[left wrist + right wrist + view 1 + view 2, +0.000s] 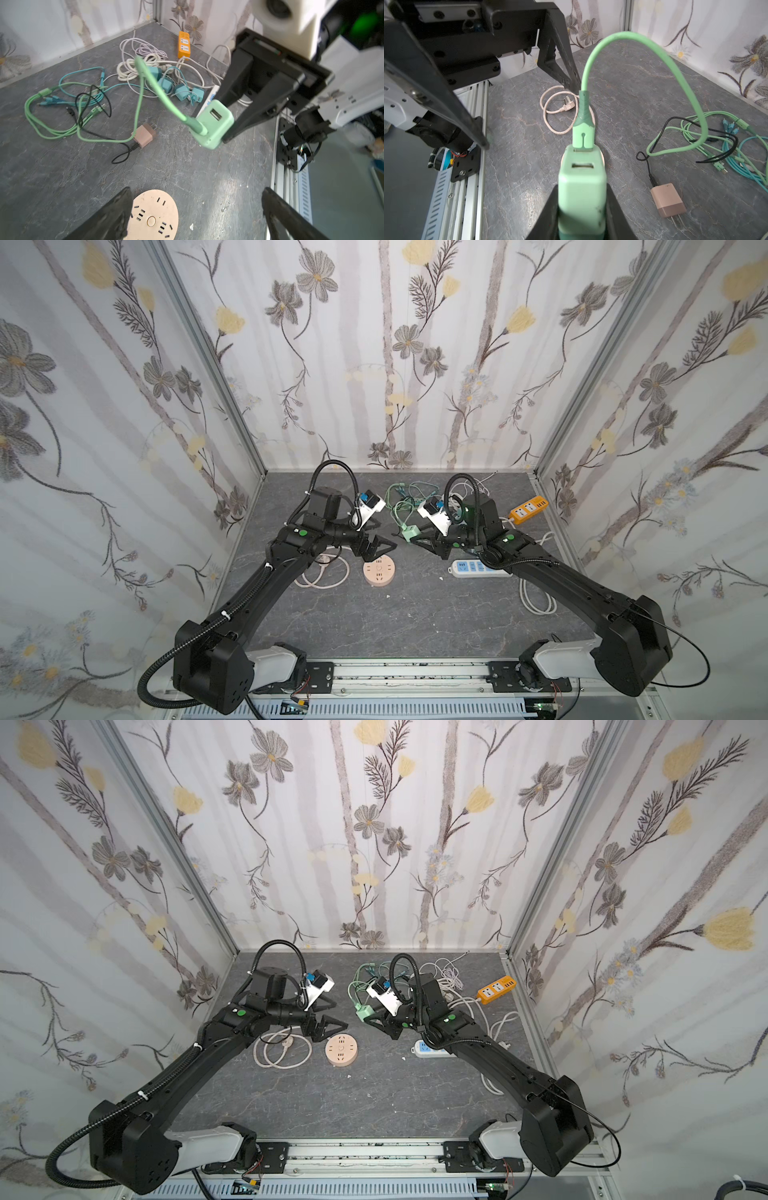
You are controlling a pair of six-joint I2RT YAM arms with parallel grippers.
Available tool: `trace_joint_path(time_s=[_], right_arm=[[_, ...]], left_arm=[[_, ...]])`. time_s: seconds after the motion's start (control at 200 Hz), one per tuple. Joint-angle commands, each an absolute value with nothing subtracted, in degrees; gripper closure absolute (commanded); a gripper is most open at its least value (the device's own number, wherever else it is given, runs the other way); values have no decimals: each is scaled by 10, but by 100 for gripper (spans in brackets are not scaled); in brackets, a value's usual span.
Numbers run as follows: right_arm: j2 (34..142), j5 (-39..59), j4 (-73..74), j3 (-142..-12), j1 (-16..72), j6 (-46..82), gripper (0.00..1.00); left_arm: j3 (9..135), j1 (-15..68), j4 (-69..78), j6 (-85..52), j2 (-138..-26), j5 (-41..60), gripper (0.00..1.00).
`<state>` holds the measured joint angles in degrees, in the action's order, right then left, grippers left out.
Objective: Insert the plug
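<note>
The plug [581,187] is a pale green charger cube with a green cable [629,37] arching out of its face. My right gripper [581,209] is shut on its sides and holds it above the table, as both top views show [409,534] [362,1012]. A round peach socket [379,570] [154,214] lies flat on the grey table, to the left of the plug and nearer the front. My left gripper [384,536] [196,193] hovers open just behind the socket. Nothing is between its fingers [116,209].
Green, teal and white cables [62,104] with several teal chargers [180,91] lie tangled at the back. A pink charger [667,199] on a black lead lies nearby. An orange strip [528,509], a blue-white strip [469,568] and a beige cord coil [322,572] also lie here.
</note>
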<state>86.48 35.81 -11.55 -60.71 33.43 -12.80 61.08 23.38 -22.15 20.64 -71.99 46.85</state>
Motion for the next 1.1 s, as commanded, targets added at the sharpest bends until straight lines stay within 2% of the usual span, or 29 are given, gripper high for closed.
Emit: trace_joint_path(time_s=[0.0, 0.09, 0.22, 0.355, 0.57, 0.735, 1.024, 1.099], right_arm=[[871, 383, -255, -645, 338, -252, 92], [873, 363, -307, -678, 344, -300, 92], [875, 357, -348, -711, 349, -350, 92], [880, 355, -362, -740, 357, -372, 93], [896, 306, -379, -780, 380, -401, 94], [917, 313, -376, -812, 386, -397, 96], [954, 323, -413, -853, 400, -411, 97], [954, 332, -419, -859, 401, -413, 97]], left_arm=[[638, 236, -251, 393, -720, 492, 8], [658, 242, -288, 442, -741, 504, 15], [655, 243, -267, 457, -742, 535, 18], [664, 250, -265, 458, -750, 542, 25], [662, 256, -244, 449, -753, 589, 32], [657, 259, -232, 443, -757, 602, 47], [671, 260, -268, 475, -770, 583, 65], [681, 260, -295, 492, -778, 583, 66]])
